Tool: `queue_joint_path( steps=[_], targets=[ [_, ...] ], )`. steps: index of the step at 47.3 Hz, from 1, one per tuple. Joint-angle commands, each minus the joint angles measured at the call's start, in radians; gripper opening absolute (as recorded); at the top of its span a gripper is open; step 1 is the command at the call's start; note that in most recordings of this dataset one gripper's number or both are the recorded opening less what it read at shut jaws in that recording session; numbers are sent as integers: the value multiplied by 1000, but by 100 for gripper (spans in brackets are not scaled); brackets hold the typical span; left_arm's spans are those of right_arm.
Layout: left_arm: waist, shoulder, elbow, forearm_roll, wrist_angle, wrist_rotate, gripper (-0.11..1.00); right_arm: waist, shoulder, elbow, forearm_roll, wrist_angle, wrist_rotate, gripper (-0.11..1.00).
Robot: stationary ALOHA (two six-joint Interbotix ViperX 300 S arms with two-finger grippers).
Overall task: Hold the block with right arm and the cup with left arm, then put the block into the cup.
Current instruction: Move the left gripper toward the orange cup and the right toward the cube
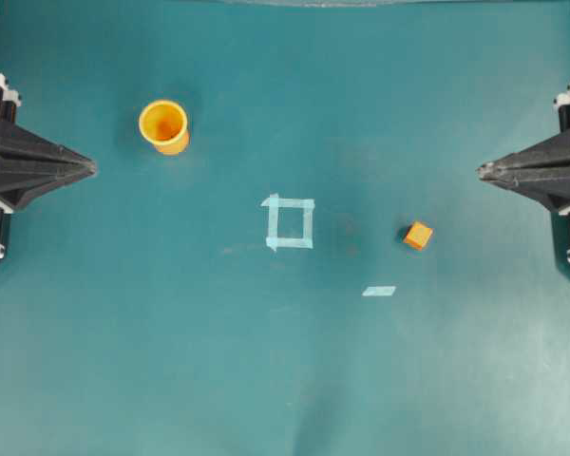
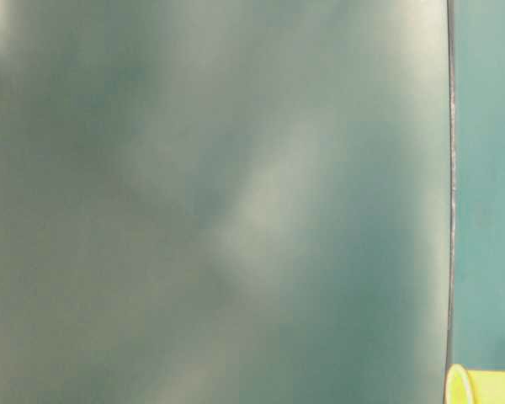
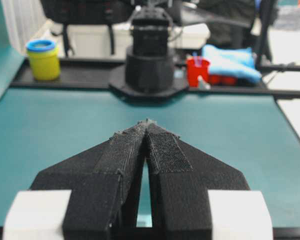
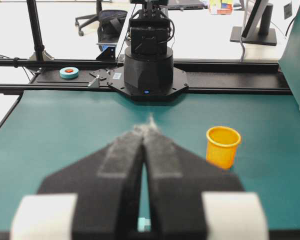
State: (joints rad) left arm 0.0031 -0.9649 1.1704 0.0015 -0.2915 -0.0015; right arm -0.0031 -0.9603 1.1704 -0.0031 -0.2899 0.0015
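Note:
The yellow-orange cup (image 1: pixel 163 126) stands upright at the far left of the teal table in the overhead view. It also shows in the right wrist view (image 4: pixel 222 146), right of the jaws. The small orange cube (image 1: pixel 418 235) lies at the right of centre, apart from both grippers. My left gripper (image 1: pixel 91 167) is shut and empty at the left edge, left and near of the cup; in its wrist view (image 3: pixel 147 121) neither cup nor cube shows. My right gripper (image 1: pixel 481 171) is shut and empty at the right edge, beyond the cube; its tips (image 4: pixel 150 125) meet.
A pale blue tape square outline (image 1: pixel 290 222) marks the table's middle, with a short tape strip (image 1: pixel 379 291) nearer. The opposite arm bases (image 3: pixel 149 55) (image 4: pixel 149 60) stand at the table ends. The table-level view is blurred, with a yellow edge (image 2: pixel 480 387) at the bottom right.

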Motion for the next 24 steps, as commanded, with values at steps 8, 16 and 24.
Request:
queue_joint_path(
  steps=[8, 16, 24],
  targets=[
    [44, -2, -14, 5, 118, -18, 15, -9, 25, -54, 8, 94, 12, 0],
    [74, -6, -14, 5, 169, -20, 17, -11, 35, -80, 8, 198, 31, 0],
    [103, -5, -14, 5, 215, -20, 31, -9, 35, -89, 8, 255, 110, 0]
  ],
)
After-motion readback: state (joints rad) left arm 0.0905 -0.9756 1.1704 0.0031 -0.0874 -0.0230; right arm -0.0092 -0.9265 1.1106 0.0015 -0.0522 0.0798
